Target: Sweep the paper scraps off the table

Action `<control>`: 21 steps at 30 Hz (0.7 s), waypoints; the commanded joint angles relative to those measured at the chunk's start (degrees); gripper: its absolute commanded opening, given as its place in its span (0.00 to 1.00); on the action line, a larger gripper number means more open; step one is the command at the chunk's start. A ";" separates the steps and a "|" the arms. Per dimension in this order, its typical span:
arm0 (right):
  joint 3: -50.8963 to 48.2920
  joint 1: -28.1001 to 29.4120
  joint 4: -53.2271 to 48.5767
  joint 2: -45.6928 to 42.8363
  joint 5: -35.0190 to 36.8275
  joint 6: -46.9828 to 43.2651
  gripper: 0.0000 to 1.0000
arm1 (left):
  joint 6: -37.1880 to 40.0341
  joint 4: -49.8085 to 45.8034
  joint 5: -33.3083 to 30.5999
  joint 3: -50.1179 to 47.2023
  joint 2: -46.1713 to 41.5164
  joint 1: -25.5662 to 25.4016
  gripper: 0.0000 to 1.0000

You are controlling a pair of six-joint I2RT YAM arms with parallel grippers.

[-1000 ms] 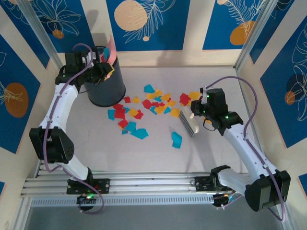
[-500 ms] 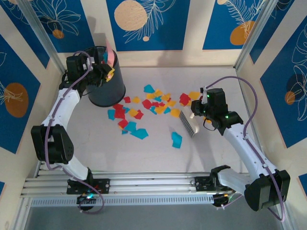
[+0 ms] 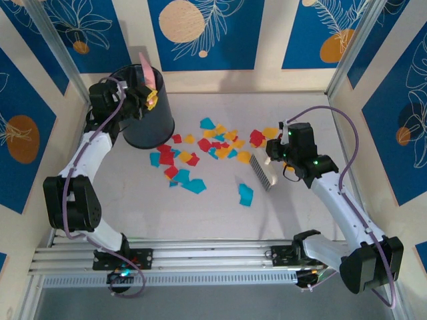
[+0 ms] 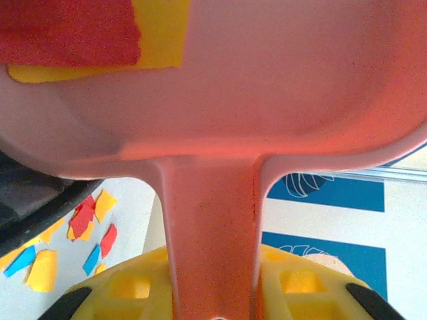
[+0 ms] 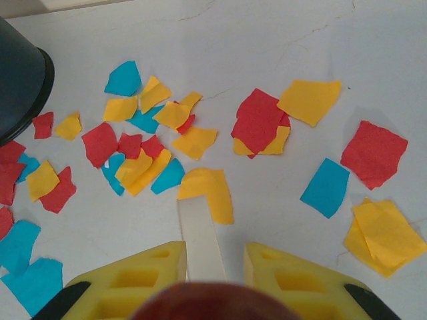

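the left hand (image 3: 137, 100), upper left in the top view, is clamped on the handle of a pink dustpan (image 4: 280, 100) tipped over a black bin (image 3: 150, 130). the right hand (image 3: 273, 157), right of centre, is closed on a brush (image 3: 265, 173) held above the worktop (image 3: 200, 213). the paper scraps (image 3: 213, 143) lie scattered mid-frame, between bin and brush.

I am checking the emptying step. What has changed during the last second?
The left pincer, shut on the pink dustpan, shifted slightly left over the black bin. The right pincer, its brush and the paper scraps on the table stayed put.
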 commanded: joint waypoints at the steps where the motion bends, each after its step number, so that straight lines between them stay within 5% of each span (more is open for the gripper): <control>1: 1.84 -0.35 1.00 0.08 -1.04 0.28 0.00 | -7.44 10.79 1.59 -1.97 -1.71 1.02 0.00; 16: 2.13 -0.42 0.85 0.08 -0.16 0.63 0.00 | -25.79 31.54 0.57 -10.06 -2.84 1.02 0.00; 21: 2.27 -0.37 0.77 -0.07 0.03 0.84 0.00 | -25.58 31.81 1.17 -10.01 -2.72 1.04 0.00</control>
